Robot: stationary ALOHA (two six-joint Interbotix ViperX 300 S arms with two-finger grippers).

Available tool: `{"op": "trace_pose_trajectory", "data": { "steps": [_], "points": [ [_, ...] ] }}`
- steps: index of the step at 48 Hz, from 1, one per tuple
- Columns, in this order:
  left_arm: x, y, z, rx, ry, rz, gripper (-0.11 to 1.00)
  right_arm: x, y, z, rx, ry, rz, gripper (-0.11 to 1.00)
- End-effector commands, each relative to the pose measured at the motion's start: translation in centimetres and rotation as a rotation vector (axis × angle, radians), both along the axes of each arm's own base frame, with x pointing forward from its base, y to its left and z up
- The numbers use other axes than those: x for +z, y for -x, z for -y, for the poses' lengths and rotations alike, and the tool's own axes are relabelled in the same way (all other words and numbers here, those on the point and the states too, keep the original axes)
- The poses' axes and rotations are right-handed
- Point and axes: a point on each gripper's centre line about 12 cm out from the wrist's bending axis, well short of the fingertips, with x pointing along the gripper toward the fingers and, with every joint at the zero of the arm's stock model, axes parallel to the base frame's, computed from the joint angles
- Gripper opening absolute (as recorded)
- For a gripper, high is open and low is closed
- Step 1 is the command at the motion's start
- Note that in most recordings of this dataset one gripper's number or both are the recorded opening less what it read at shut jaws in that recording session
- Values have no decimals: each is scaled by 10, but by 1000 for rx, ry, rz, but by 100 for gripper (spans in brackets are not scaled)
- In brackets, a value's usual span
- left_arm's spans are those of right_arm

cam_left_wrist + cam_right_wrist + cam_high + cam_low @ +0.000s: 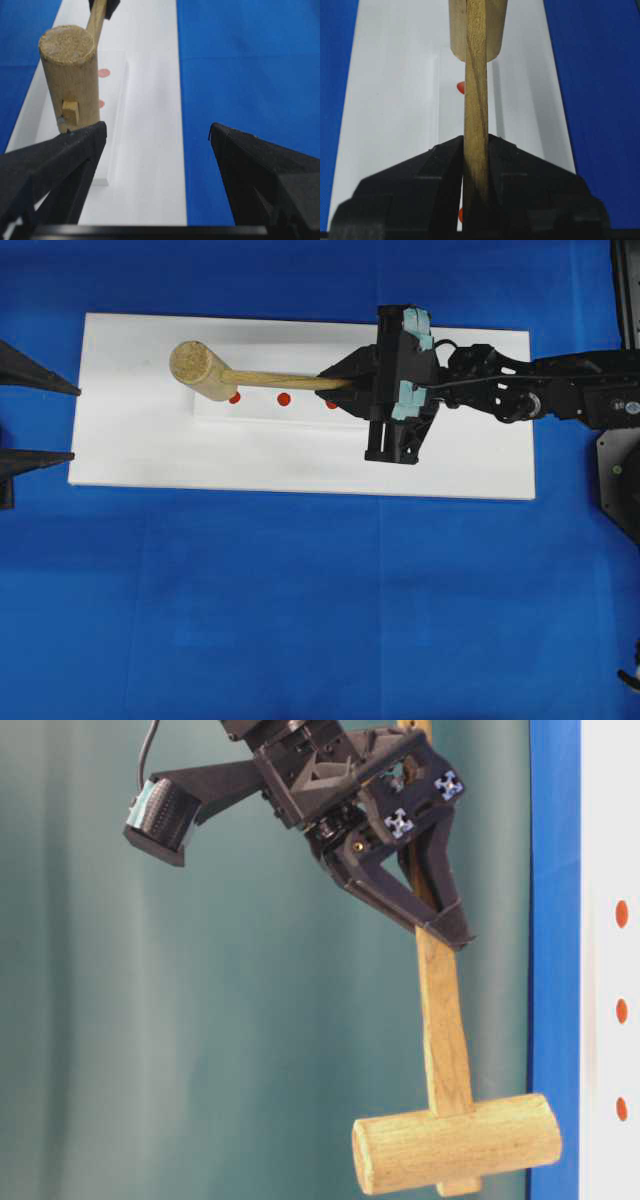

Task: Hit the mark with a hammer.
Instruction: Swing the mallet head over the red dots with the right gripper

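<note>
The hammer, a light-tan wooden mallet [200, 368], is held by its slim handle [476, 90] in my right gripper [335, 383], which is shut on it. The thick head [455, 1142] hangs a short gap off the white board, over the leftmost of three red marks [284, 399]; that mark is partly hidden under the head. The marks lie in a row on a raised white strip [280, 414]. My left gripper [72, 423] is open and empty at the board's left end, just short of the head [70, 75].
The white board [130, 450] lies on a blue cloth [300, 620]. The right arm [560, 390] reaches in from the right edge over the board.
</note>
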Motion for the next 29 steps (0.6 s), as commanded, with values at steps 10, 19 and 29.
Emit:
{"op": "trace_pose_trajectory", "data": {
  "steps": [10,19,29],
  "points": [
    [5,-2,0,0,-2,17,81,3,0,3,-14,6,16,3],
    [5,-2,0,0,-2,17,81,-34,-1,1,-17,-43,-91,3],
    [5,-2,0,-1,-2,15,81,-27,3,3,-35,-33,-62,3]
  ]
}}
